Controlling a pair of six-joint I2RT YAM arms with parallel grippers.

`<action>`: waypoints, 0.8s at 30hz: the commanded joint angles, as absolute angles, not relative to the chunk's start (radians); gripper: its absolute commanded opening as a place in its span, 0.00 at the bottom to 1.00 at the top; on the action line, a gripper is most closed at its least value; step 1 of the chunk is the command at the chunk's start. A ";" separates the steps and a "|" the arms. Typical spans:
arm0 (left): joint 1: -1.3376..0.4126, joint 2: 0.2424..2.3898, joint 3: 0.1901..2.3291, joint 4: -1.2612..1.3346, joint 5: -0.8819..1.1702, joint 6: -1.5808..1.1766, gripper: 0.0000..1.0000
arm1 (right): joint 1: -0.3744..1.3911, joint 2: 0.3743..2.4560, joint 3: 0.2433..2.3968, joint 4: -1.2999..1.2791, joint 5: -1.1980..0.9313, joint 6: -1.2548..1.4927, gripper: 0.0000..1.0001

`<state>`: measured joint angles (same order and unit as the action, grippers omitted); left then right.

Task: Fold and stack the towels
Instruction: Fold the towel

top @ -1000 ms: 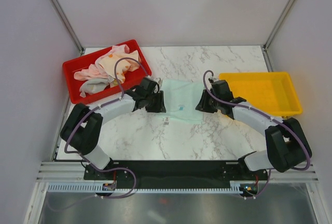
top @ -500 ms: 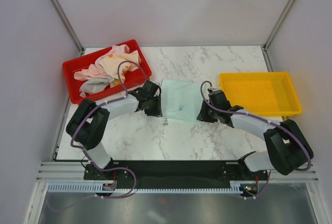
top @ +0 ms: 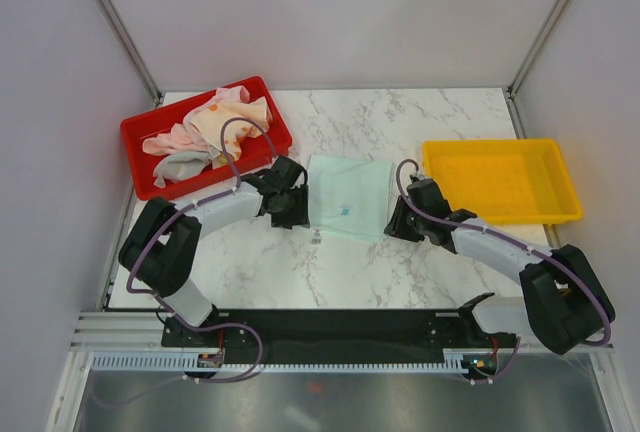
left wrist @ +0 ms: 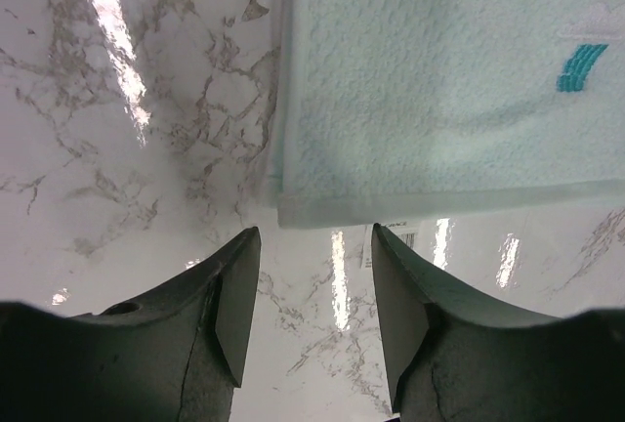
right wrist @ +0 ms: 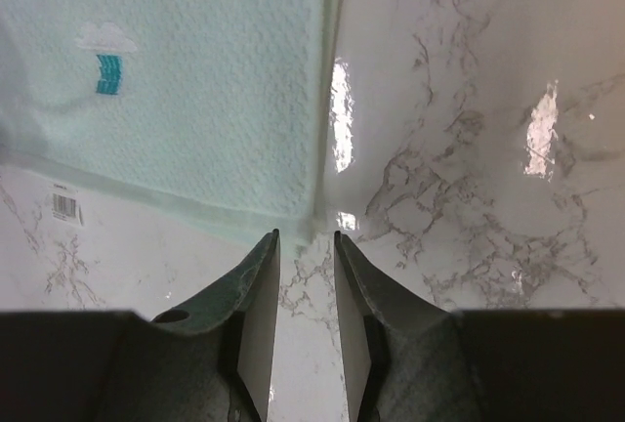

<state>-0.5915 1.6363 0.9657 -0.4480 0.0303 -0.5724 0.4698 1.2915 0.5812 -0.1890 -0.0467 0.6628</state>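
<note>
Marble table: mint towel lies flat at centre, folding seemingly unfinished, nothing stacked; other towels heaped in red tray far left; left pincer wide apart, right pincer narrowly parted, both empty at its near corners.

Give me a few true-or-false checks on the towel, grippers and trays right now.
1. The mint towel lies flat on the table between the left gripper and right gripper. True.
2. The left gripper is clamped on the towel's corner. False: it is open, just short of the towel's edge.
3. The yellow tray holds a folded towel. False: nothing lies in it.
4. The red tray holds crumpled towels. True.
</note>
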 commanded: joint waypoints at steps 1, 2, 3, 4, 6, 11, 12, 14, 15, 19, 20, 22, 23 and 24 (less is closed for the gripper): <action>-0.598 1.611 0.977 -0.472 0.006 -0.621 0.57 | 0.476 1.295 0.545 -0.150 -0.022 0.764 0.37; -0.598 1.617 0.973 -0.472 0.005 -0.633 0.57 | 0.479 1.296 0.537 -0.134 -0.017 0.778 0.37; -0.598 1.621 0.963 -0.463 0.005 -0.637 0.57 | 0.477 1.298 0.528 -0.123 -0.020 0.788 0.37; -0.598 1.623 0.959 -0.454 0.015 -0.637 0.58 | 0.479 1.299 0.513 -0.112 -0.023 0.796 0.37; -0.598 1.623 0.947 -0.431 0.023 -0.638 0.58 | 0.479 1.302 0.500 -0.084 -0.026 0.819 0.37; -0.598 1.632 0.956 -0.408 0.026 -0.647 0.56 | 0.479 1.307 0.486 -0.048 -0.035 0.847 0.37; -0.598 1.637 0.959 -0.407 0.028 -0.649 0.55 | 0.480 1.307 0.483 -0.045 -0.035 0.851 0.36; -0.598 1.646 0.962 -0.403 0.029 -0.657 0.54 | 0.480 1.312 0.479 -0.032 -0.031 0.857 0.36; -0.598 1.647 0.963 -0.402 0.029 -0.660 0.52 | 0.482 1.313 0.479 -0.031 -0.028 0.864 0.36; -0.598 1.652 0.965 -0.394 0.032 -0.661 0.46 | 0.480 1.333 0.472 -0.008 -0.031 0.879 0.33; -0.598 1.652 0.968 -0.394 0.032 -0.661 0.44 | 0.480 1.336 0.471 -0.008 -0.032 0.879 0.32; -0.597 1.651 0.971 -0.396 0.029 -0.658 0.33 | 0.480 1.341 0.472 -0.009 -0.034 0.879 0.20; -0.597 1.649 0.973 -0.397 0.028 -0.658 0.29 | 0.480 1.341 0.474 -0.008 -0.032 0.876 0.15; -0.597 1.648 0.974 -0.397 0.028 -0.658 0.20 | 0.480 1.338 0.482 -0.009 -0.031 0.873 0.08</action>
